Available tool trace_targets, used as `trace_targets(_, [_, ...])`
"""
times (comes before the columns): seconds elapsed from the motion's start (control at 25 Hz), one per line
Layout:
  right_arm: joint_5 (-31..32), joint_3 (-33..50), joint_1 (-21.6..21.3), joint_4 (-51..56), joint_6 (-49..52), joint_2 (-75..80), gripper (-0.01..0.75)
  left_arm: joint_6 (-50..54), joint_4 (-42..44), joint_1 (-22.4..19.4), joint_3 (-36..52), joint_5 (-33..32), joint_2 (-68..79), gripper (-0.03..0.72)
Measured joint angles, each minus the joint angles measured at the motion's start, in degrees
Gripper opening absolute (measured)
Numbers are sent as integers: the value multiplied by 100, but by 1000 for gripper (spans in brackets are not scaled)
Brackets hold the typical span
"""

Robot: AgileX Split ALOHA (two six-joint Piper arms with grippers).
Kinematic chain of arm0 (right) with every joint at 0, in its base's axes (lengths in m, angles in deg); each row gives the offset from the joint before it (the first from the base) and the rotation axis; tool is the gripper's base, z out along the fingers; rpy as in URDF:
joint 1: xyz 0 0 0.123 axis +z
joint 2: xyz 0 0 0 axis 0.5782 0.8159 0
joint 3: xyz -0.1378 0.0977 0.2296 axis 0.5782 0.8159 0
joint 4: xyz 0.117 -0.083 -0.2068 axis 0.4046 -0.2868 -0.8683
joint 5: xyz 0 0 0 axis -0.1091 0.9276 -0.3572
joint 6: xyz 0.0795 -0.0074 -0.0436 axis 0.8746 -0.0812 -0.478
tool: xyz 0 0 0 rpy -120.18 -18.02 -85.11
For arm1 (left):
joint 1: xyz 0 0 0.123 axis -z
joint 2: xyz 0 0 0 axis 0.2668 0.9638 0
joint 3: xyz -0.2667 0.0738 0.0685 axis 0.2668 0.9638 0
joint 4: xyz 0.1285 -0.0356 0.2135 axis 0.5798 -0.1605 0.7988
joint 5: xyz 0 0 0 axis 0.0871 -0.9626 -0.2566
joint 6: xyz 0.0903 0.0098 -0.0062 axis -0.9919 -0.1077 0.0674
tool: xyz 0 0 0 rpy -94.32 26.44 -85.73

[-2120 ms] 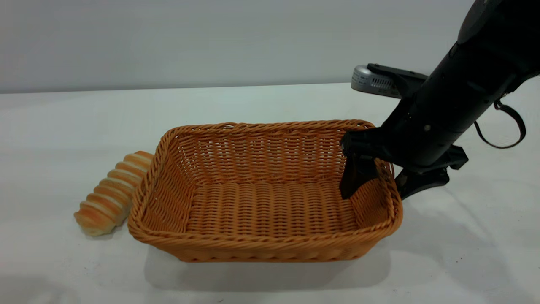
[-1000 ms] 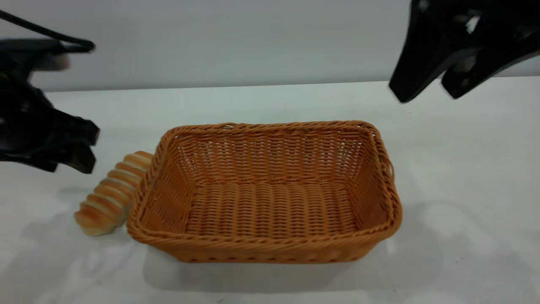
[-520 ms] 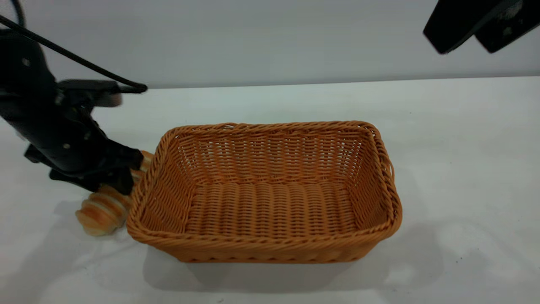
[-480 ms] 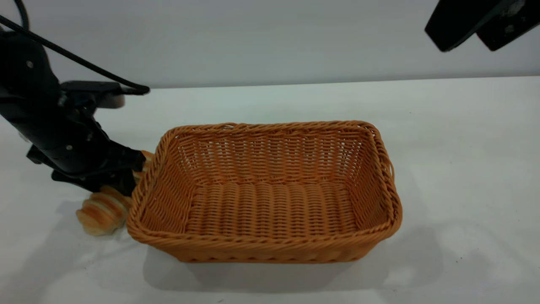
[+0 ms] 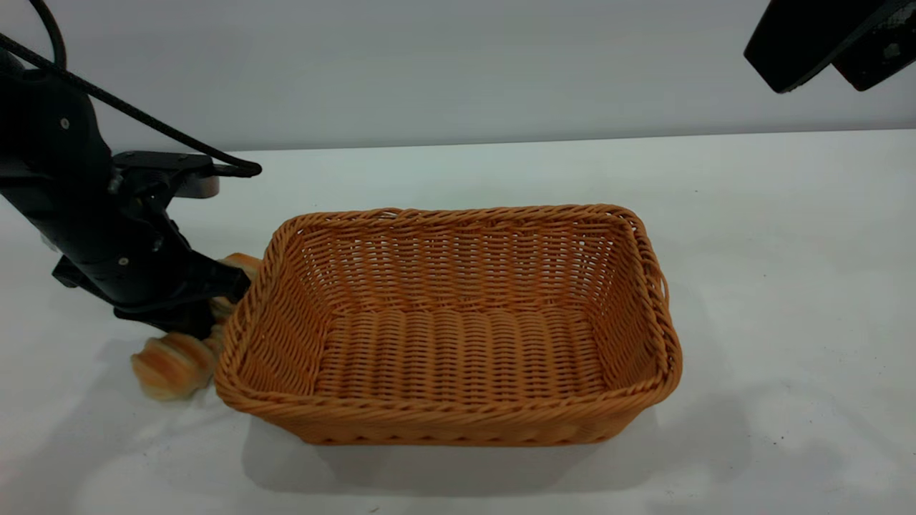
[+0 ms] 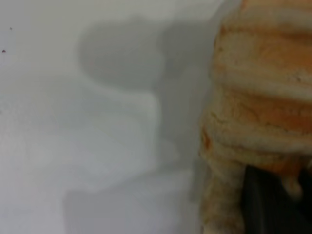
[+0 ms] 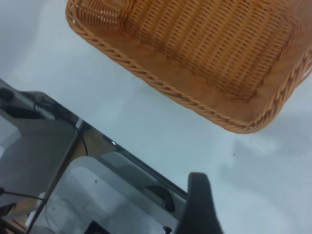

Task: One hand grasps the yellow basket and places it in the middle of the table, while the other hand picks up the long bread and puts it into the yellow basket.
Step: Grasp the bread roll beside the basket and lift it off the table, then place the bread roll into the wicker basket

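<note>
The yellow basket (image 5: 444,415) stands upright in the middle of the white table (image 5: 787,286), with nothing in it. The long bread (image 5: 172,365) lies on the table against the outside of the basket's left wall. My left gripper (image 5: 215,307) is down on the bread's middle and hides it, so only the two ends show. The left wrist view shows the ridged bread (image 6: 258,97) very close. My right gripper (image 5: 819,88) hangs open, high above the table's far right, holding nothing. The right wrist view looks down on the basket (image 7: 170,90).
A plain grey wall (image 5: 429,64) runs behind the table. In the right wrist view the table's edge (image 7: 97,129) shows, with a glossy dark surface and cables (image 7: 44,112) beyond it. The left arm's black cable (image 5: 143,118) loops above its wrist.
The right gripper let go of the basket's right wall and rose up and away to the right. The left arm came in from the left and dropped onto the bread.
</note>
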Motion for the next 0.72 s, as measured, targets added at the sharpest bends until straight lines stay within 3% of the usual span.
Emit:
trace_targets(0.16, [26, 4, 0, -2, 2, 0, 589, -11, 115, 0, 23, -682, -445, 82])
trace_targets(0.44, [166, 4, 0, -2, 2, 0, 589, 117, -30, 73, 24, -1016, -1876, 82])
trace_targets(0.72, [177, 4, 0, -2, 2, 0, 589, 137, -431, 940, 29, -1005, -2308, 82])
